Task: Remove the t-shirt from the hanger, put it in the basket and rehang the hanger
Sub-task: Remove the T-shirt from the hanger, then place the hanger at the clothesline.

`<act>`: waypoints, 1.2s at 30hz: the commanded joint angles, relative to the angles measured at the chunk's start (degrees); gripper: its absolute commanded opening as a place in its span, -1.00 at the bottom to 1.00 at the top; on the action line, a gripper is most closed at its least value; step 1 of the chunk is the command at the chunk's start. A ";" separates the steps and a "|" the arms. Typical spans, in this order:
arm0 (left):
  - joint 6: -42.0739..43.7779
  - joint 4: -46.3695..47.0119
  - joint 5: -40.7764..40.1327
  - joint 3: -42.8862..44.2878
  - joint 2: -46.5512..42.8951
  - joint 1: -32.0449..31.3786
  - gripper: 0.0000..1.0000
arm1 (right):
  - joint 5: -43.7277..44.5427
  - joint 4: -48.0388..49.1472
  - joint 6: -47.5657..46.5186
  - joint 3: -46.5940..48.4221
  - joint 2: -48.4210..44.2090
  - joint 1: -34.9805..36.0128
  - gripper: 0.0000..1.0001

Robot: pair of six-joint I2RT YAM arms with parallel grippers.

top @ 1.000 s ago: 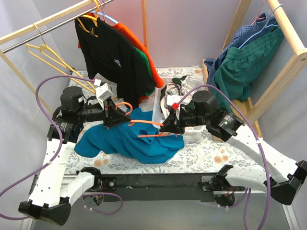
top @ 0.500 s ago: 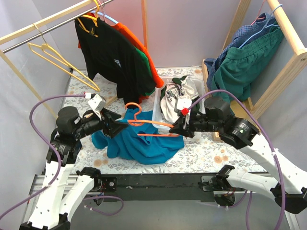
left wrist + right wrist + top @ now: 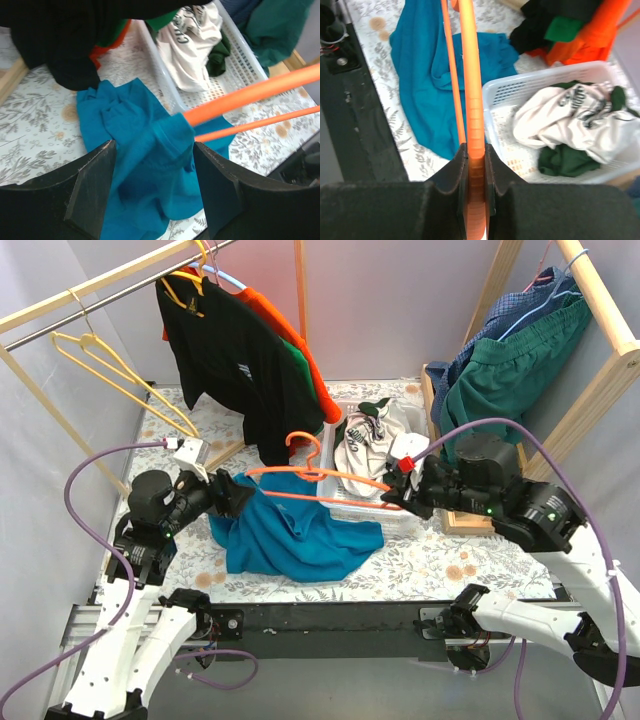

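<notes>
The teal t-shirt [image 3: 290, 538] lies crumpled on the flowered table, also seen in the left wrist view [image 3: 132, 135] and the right wrist view [image 3: 432, 65]. The orange hanger [image 3: 320, 480] hangs in the air above it, level with its hook up. My right gripper [image 3: 393, 500] is shut on the hanger's right end [image 3: 475, 100], the bar pinched between both fingers [image 3: 476, 155]. My left gripper [image 3: 236, 494] stands open over the shirt's left part [image 3: 155, 185], holding nothing. The hanger's near end [image 3: 250, 95] meets a blurred shirt fold; whether they touch is unclear.
A white basket [image 3: 352, 510] with white and dark green clothes stands right of the shirt. Black, green and orange shirts [image 3: 245, 365] hang from the back-left rail beside yellow hangers [image 3: 110, 360]. Green and blue garments [image 3: 510, 380] drape the wooden rack on the right.
My left gripper opened, let go of the t-shirt and drew back left. My right gripper carried the hanger up and to the right, and the shirt dropped off it onto the table.
</notes>
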 commanded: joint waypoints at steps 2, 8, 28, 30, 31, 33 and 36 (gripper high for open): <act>-2.46 1.01 -10.54 0.20 -0.55 -0.17 0.28 | 9.97 -0.92 -2.69 9.11 0.29 -0.06 -0.97; -4.83 -0.13 -21.54 1.70 1.47 -0.08 -0.06 | 8.88 0.21 -4.98 14.66 2.83 -0.06 -0.97; -11.07 1.01 -9.08 2.57 -1.16 -0.08 0.18 | 4.54 40.54 3.37 20.55 25.86 0.02 -0.97; -11.87 1.18 -8.37 2.40 -1.51 -0.17 0.20 | 4.37 43.53 4.07 24.15 30.07 0.11 -0.97; -12.39 1.36 -8.11 2.31 -1.69 -0.08 0.21 | 4.54 44.15 4.42 25.55 31.65 0.11 -0.97; -13.36 1.45 -7.58 2.05 -2.13 -0.17 0.24 | 4.98 46.43 4.77 29.84 36.05 0.29 -0.97; -14.06 1.27 -7.32 1.61 -3.01 -0.08 0.27 | 5.07 48.02 5.22 36.25 41.94 0.73 -0.97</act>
